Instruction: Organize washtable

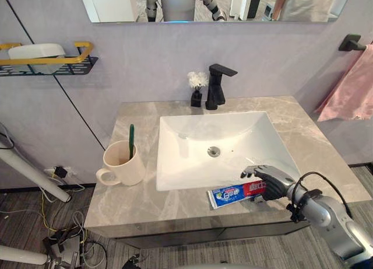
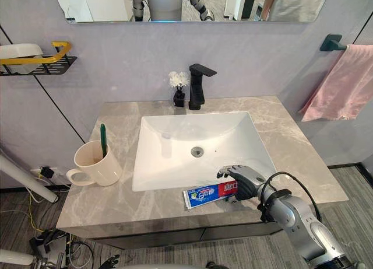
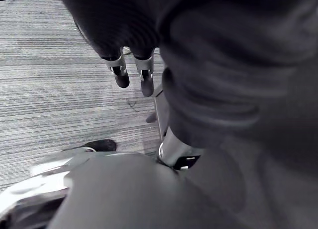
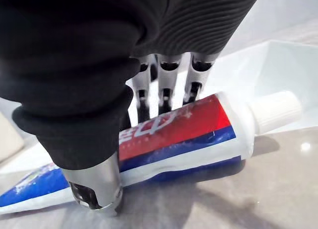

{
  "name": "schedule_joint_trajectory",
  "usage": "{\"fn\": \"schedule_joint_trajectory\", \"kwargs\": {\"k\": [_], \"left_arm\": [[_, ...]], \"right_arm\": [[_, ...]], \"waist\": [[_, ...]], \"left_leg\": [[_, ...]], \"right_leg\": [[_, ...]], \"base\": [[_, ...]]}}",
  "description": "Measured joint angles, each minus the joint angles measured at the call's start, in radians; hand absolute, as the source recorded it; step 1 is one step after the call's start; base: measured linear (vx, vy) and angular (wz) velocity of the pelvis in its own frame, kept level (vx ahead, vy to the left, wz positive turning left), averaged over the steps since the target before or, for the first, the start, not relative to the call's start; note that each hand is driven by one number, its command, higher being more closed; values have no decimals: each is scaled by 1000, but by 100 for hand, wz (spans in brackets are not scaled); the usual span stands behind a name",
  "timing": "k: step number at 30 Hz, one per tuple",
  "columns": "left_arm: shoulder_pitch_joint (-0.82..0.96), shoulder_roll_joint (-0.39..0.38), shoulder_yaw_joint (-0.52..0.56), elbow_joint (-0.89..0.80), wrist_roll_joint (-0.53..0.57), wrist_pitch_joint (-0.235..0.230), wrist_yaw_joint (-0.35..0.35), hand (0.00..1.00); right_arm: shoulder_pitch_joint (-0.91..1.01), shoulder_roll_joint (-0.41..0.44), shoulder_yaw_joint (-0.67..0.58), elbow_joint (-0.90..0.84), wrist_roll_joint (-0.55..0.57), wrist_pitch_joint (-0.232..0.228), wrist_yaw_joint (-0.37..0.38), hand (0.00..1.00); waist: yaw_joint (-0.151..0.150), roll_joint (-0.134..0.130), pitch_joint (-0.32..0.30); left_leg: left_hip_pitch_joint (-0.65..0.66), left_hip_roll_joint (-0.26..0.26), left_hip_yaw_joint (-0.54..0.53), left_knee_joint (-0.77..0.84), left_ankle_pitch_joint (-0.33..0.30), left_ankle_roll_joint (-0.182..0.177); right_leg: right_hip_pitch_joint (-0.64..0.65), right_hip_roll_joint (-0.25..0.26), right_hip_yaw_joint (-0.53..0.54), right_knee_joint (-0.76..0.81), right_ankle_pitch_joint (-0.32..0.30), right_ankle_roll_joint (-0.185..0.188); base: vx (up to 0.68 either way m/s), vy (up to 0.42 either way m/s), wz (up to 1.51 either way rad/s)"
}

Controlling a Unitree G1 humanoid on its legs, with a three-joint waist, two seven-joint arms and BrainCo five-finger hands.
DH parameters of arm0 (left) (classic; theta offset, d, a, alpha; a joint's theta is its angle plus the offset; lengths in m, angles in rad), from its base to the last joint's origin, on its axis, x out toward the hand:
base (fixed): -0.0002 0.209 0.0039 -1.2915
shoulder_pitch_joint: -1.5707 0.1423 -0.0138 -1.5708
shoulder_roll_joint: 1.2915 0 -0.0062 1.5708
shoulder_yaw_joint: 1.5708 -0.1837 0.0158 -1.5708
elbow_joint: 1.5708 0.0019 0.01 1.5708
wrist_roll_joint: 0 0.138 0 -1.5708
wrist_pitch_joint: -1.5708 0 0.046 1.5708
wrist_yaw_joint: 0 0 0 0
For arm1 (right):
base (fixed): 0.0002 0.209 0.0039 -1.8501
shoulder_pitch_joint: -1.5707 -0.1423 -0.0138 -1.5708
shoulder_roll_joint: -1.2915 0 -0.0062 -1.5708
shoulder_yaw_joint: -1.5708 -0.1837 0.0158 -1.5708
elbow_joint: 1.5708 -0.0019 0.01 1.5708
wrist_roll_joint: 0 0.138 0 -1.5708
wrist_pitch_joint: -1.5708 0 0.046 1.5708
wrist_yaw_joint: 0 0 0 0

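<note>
A red, white and blue toothpaste tube point(image 1: 230, 194) lies flat on the grey marble washtable point(image 1: 326, 152), at the front edge just before the white sink point(image 1: 169, 181). My right hand point(image 1: 273, 181) lies over its cap end. In the right wrist view the fingers point(image 4: 164, 90) curl down behind the tube point(image 4: 198, 134) and the thumb point(image 4: 94, 189) presses on its near side. At the counter's left a cream mug point(image 1: 122, 163) holds a green toothbrush point(image 1: 131, 142). My left hand point(image 3: 131, 72) hangs low over the floor, fingers straight and holding nothing.
A black faucet point(image 1: 217, 87) and a small black vase of white flowers point(image 1: 197, 88) stand behind the sink. A black and yellow wall shelf point(image 1: 46, 62) with a white dish hangs at the left. A pink towel point(image 1: 355, 91) hangs at the right.
</note>
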Motion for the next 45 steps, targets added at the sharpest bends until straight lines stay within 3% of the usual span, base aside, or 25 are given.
{"fn": "schedule_joint_trajectory", "kwargs": {"k": [16, 22, 26, 29, 35, 38, 41, 45], "left_arm": [[5, -2, 12, 0, -38, -1, -2, 0], [31, -20, 152, -2, -55, -7, 0, 0], [58, -24, 315, -67, -78, -12, 24, 0], [97, -20, 487, -249, -103, -28, 66, 0], [145, -20, 721, -834, -141, -94, 161, 0], [149, -31, 755, -1156, -118, -133, 216, 0], [151, -48, 753, -1295, -64, -142, 238, 0], [150, -58, 657, -1565, -30, -170, 269, 0]], "right_arm": [[-19, -1, 11, -9, 3, 4, 2, 100], [-25, 13, 10, -10, 6, 4, -38, 100], [-28, 47, -4, -53, 30, 1, -56, 100], [-26, 83, -55, -127, 59, -9, -62, 100], [-3, 173, -134, -242, 105, -21, -122, 100], [-7, 232, -143, -277, 115, -21, -144, 100], [-24, 267, -142, -278, 121, -20, -147, 100], [-57, 316, -124, -299, 142, -18, -179, 100]], "waist": [[1, 3, -5], [1, 2, -7], [2, 2, -8], [4, 8, -9], [52, 19, -27], [55, 28, -38], [59, 33, -53], [64, 28, -57]], "left_leg": [[-11, -1, -4, -1, 0, 0], [-22, -10, -17, -2, 6, 2], [-36, -11, -31, -3, 13, 3], [-47, -15, -47, -4, 19, 4], [-65, -20, -72, -2, 25, 9], [-63, -32, -97, 0, 28, 12], [-63, -36, -97, -1, 28, 12], [-61, -34, -98, 2, 28, 12]], "right_leg": [[-9, -1, -5, 0, 0, 0], [-13, -3, -17, 0, 0, 0], [-21, -5, -30, 2, 0, 0], [-25, -9, -46, 2, 0, 0], [-22, -21, -75, 3, 0, 0], [-7, -35, -104, 3, -4, 5], [-6, -37, -106, 3, -4, 5], [-4, -36, -107, 3, -4, 5]], "base": [[-1, 0, 0], [-18, -5, 7], [-32, -14, 11], [-31, -9, 15], [-15, 2, 14], [-13, 30, 23], [-9, 4, 4], [-39, 3, 1]]}}
